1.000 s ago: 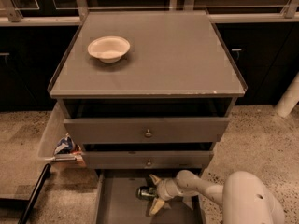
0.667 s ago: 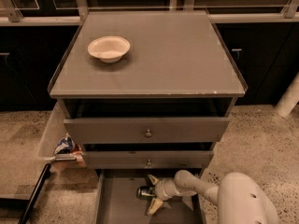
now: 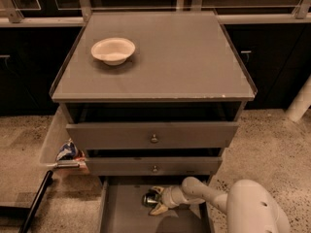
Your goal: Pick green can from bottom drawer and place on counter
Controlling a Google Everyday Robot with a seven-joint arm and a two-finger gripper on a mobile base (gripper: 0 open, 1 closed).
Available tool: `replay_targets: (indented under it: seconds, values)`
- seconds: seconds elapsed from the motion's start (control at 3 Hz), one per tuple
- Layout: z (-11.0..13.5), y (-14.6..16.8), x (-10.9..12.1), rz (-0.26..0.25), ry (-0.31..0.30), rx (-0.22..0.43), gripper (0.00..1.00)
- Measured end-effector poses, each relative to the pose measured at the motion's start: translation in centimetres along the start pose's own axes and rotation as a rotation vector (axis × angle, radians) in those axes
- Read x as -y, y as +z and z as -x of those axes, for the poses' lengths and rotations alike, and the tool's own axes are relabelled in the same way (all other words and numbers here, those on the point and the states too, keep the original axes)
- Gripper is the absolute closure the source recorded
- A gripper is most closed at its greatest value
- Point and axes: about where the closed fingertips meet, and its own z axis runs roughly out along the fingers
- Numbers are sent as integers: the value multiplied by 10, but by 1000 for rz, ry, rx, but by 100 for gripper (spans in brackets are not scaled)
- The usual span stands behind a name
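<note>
Your end effector (image 3: 157, 201) is at the can (image 3: 148, 199) in the bottom drawer (image 3: 125, 218), below the front edge of the worktop (image 3: 194, 57). You cannot tell its grip. Lifting and placing remain.

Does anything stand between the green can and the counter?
Yes: the two partly open upper drawers jut out just above the green can, which lies by the gripper in the bottom drawer, below the counter.
</note>
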Motion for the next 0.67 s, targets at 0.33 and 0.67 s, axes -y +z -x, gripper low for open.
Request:
replay_targets:
  seconds: [0.33,0.67]
  values:
    - [0,0,0,0,0,0,64]
    - [3,-2,0,2,2,0,87]
